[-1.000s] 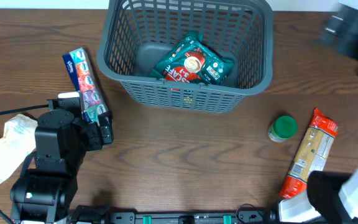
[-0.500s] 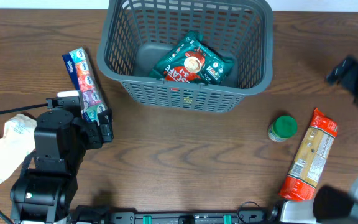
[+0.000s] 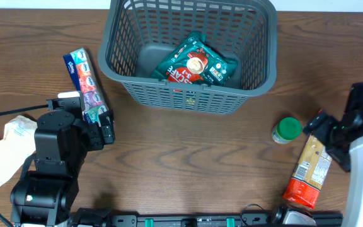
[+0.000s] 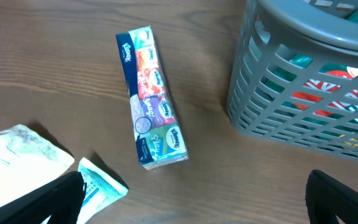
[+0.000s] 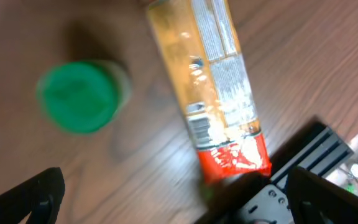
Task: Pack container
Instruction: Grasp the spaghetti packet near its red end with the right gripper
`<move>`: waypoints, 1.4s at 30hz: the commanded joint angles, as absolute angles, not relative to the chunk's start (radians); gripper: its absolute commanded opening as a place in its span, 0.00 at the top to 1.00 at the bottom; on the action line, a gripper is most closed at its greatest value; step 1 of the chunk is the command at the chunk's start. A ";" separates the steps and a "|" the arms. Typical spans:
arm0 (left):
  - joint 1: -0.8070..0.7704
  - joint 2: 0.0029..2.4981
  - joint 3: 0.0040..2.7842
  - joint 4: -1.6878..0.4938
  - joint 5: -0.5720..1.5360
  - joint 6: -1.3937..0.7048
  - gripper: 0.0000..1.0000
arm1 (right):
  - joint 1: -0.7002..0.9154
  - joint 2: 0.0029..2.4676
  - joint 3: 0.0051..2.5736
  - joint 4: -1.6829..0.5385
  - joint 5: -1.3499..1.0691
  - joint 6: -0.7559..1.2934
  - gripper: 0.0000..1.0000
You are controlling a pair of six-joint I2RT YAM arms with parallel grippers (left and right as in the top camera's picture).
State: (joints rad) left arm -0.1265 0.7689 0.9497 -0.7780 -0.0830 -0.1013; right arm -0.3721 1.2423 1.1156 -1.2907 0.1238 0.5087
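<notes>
1. The container (image 3: pixel 188 96) stands at the middle of the worktop's (image 3: pixel 188 157) far edge. The overhead view looks into it: a green-and-red packet (image 3: pixel 197 63) lies on its floor.
2. The left wrist view shows that packet through the slotted wall (image 4: pixel 291 93) and partly over the rim.
3. A tissue pack (image 3: pixel 86 85) lies toward the left edge, apart from the container. The left wrist view (image 4: pixel 151 99) makes its brand panels legible.
4. A crumpled white bag (image 3: pixel 5 148) lies at the left edge.
5. The left hand (image 4: pixel 194 202) is spread wide and holds nothing.
6. Near the right edge, the right hand (image 5: pixel 176 180) is spread above a pasta packet (image 5: pixel 219 93) and a green-lidded jar (image 5: pixel 78 96). This view is blurred.
</notes>
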 commanded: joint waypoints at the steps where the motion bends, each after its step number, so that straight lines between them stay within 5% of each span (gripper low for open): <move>1: -0.130 0.770 0.970 -0.776 -0.091 -0.107 0.01 | -0.410 1.240 1.011 -1.217 0.163 0.525 0.01; 16: -0.130 0.770 0.970 -0.776 -0.091 -0.106 0.02 | -0.453 1.242 0.715 -0.836 0.155 0.504 0.01; 22: -0.130 0.770 0.970 -0.776 -0.091 -0.106 0.01 | -0.453 1.244 0.644 -0.720 0.155 0.349 0.01; 42: -0.130 0.770 0.970 -0.775 -0.091 -0.107 0.01 | -0.545 1.426 0.633 -0.628 0.219 0.343 0.01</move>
